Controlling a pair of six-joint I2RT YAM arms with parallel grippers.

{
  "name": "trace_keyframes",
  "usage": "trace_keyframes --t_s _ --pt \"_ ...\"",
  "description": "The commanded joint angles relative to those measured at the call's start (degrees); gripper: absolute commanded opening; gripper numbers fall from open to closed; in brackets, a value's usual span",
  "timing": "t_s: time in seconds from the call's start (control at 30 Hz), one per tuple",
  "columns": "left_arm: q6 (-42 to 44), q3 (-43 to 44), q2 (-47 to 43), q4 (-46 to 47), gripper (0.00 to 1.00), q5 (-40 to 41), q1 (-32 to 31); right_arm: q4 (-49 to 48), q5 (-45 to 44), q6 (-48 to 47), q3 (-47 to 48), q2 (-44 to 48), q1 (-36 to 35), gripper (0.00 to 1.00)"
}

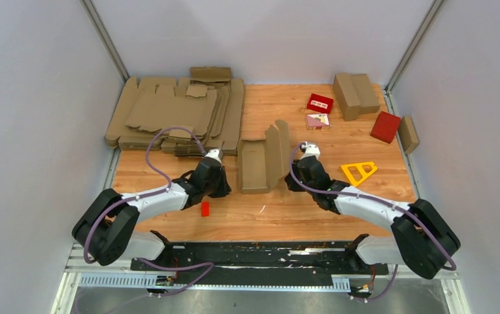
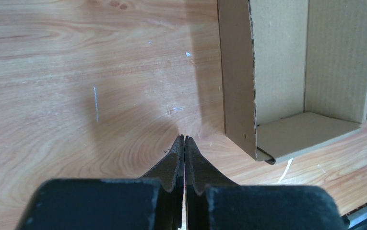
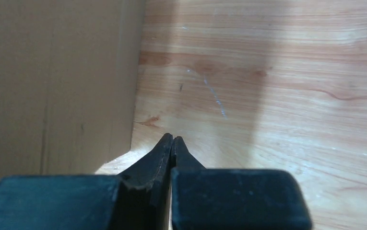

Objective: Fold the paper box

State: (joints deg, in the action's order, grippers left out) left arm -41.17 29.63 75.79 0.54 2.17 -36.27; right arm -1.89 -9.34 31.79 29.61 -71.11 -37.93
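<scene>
The paper box [image 1: 262, 160] is a brown cardboard blank, partly folded, standing open-topped in the middle of the wooden table with one long flap raised. My left gripper [image 1: 225, 190] is just left of it, shut and empty, its tips [image 2: 184, 138] over bare wood with the box's near corner [image 2: 263, 153] to their right. My right gripper [image 1: 292, 184] is just right of the box, also shut with nothing between its fingers [image 3: 171, 137]. In the right wrist view the box's outer wall [image 3: 52, 86] fills the left side, close to the tips but apart from them.
A stack of flat cardboard blanks [image 1: 175, 114] lies at the back left. Folded brown boxes [image 1: 355, 95] [image 1: 408, 134], red boxes [image 1: 319, 103] [image 1: 385, 126] and a yellow triangular frame [image 1: 359, 171] are at the right. A small red piece [image 1: 205, 209] lies near the left arm.
</scene>
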Motion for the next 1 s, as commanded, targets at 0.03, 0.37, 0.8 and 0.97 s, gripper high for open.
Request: trace_keyframes --t_s 0.03,0.37,0.8,0.97 --pt "-2.02 4.8 2.76 1.23 0.0 3.62 -1.26 -5.83 -4.74 3.38 4.0 -5.38 -3.77 0.0" --pt "-2.8 8.22 6.61 1.38 0.0 2.31 -5.09 -7.45 -4.77 5.53 5.59 -9.21 -8.06 0.0" --pt "-6.18 7.68 7.5 3.2 0.0 1.17 -7.39 -4.46 -9.39 10.17 8.57 -12.93 -14.58 0.0" --pt "-10.06 7.13 7.32 4.34 0.0 2.94 -9.55 -2.78 -12.69 12.95 10.05 -14.56 -16.43 0.0"
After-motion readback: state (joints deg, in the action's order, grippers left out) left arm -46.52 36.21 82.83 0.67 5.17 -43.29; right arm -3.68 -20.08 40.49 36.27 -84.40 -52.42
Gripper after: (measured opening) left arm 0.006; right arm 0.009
